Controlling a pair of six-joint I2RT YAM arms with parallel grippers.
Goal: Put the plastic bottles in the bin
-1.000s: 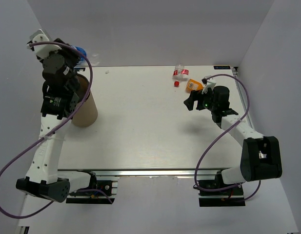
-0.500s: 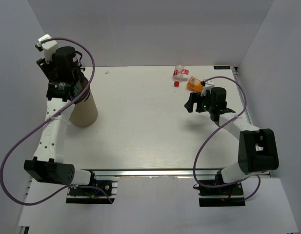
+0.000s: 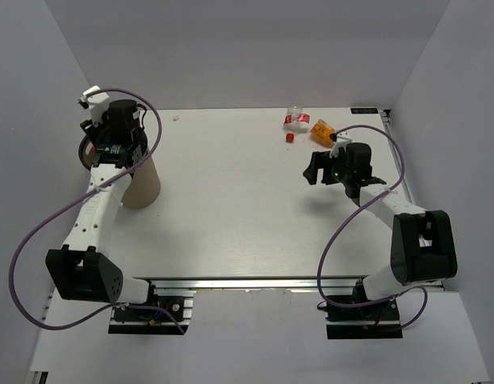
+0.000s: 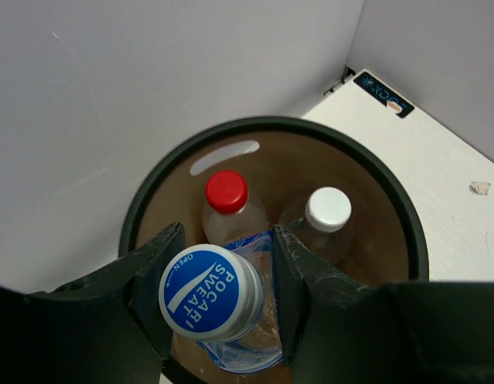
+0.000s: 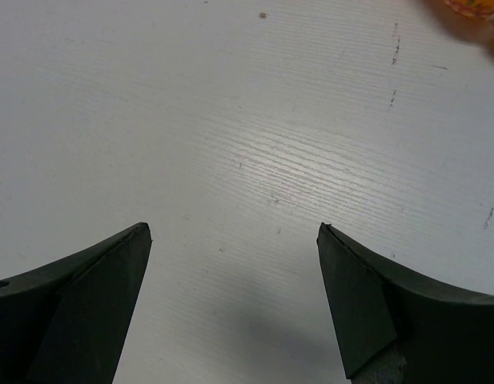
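The left claw [image 4: 222,276] pinches a blue-capped bottle [image 4: 210,293] over the bin [image 4: 267,124]. The right claw [image 5: 233,240] is spread, an orange bottle [image 5: 473,6] at its 1 o'clock.

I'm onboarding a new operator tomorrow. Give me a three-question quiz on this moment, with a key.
1. True or false: the left gripper holds a blue-capped bottle above the bin.
2. How many other bottles show inside the bin? A one, B two, C four.
3. Fill in: the right gripper is ____ over the table.
Key: 1 true; 2 B, red-capped bottle and white-capped bottle; 3 open.
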